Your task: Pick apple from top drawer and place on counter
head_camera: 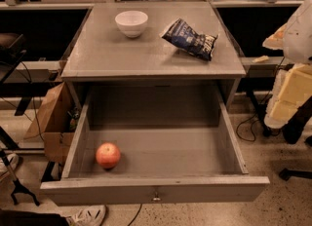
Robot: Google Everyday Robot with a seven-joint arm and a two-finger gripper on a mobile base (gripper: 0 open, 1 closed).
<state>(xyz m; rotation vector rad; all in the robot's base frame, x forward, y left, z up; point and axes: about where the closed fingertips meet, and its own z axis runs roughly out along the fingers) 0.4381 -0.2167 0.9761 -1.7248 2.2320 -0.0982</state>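
Observation:
The apple (pixel 108 155) is small, round and red-orange. It lies inside the open top drawer (pixel 156 191), near its front left corner. The drawer is pulled far out, and its flat front panel has a small knob at the centre. The grey counter (pixel 146 54) is the flat cabinet top above the drawer. My gripper (pixel 288 98) shows as white and yellowish parts at the right edge of the camera view, beside the cabinet's right side. It is well to the right of the apple, outside the drawer, and holds nothing that I can see.
A white bowl (pixel 131 23) stands at the counter's back left. A dark blue chip bag (pixel 190 39) lies at its back right. A cardboard box (pixel 51 122) stands on the floor to the left of the drawer. Cables and chair legs lie on the floor around the cabinet.

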